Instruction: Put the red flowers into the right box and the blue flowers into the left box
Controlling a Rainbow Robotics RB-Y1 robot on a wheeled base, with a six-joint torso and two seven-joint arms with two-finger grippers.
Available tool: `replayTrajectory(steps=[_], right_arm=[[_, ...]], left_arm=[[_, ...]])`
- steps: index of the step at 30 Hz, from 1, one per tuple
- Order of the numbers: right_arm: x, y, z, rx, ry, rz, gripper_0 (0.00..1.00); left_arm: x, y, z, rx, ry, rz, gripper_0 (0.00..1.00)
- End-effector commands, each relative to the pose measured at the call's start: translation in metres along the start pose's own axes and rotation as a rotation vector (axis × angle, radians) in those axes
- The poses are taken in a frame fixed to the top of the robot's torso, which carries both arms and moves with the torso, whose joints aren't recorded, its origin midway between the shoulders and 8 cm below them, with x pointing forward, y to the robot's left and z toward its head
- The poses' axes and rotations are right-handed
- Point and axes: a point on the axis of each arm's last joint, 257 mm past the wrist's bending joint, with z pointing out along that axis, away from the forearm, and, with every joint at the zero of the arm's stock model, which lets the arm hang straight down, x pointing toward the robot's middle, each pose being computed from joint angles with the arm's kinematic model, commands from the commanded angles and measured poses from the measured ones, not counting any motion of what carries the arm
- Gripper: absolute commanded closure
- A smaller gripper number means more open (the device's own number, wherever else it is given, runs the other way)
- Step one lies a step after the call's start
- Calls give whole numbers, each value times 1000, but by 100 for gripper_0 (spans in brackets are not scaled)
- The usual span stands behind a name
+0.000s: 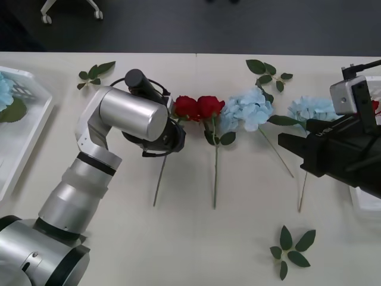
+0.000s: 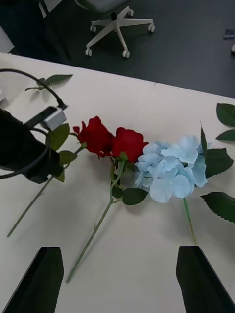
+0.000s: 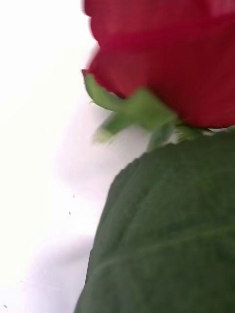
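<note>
Red flowers [image 1: 198, 107] are crowded by the left gripper [image 1: 172, 134], jaws shut; the right gripper [image 2: 117, 279] is held spread.

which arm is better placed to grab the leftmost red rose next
Left. The left claw is already low at the leftmost red rose, whose head looms close in its wrist view. The right claw, open, sits further off, by the blue flowers.

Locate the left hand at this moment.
In the front view the left hand sits mid-table, down at the stem of the left of two red flowers; its wrist view has that rose's head and a leaf right up close.
</note>
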Motion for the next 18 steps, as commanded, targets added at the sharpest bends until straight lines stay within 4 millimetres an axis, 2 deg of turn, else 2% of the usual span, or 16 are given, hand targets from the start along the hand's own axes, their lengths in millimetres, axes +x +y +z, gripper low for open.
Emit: replayTrajectory(steps=[1, 8, 11, 18], right_arm=[[1, 10, -5, -21, -4, -22, 32], [1, 23, -1, -49, -44, -53, 32], [-6, 34, 1, -77, -86, -64, 32], [-20, 43, 0, -106, -141, -63, 32]], left_arm=[[-27, 0, -39, 84, -115, -44, 100], [-30, -14, -85, 247, -236, 142, 100], [-29, -19, -112, 347, -316, 251, 100], [-28, -39, -170, 606, -519, 446, 100]])
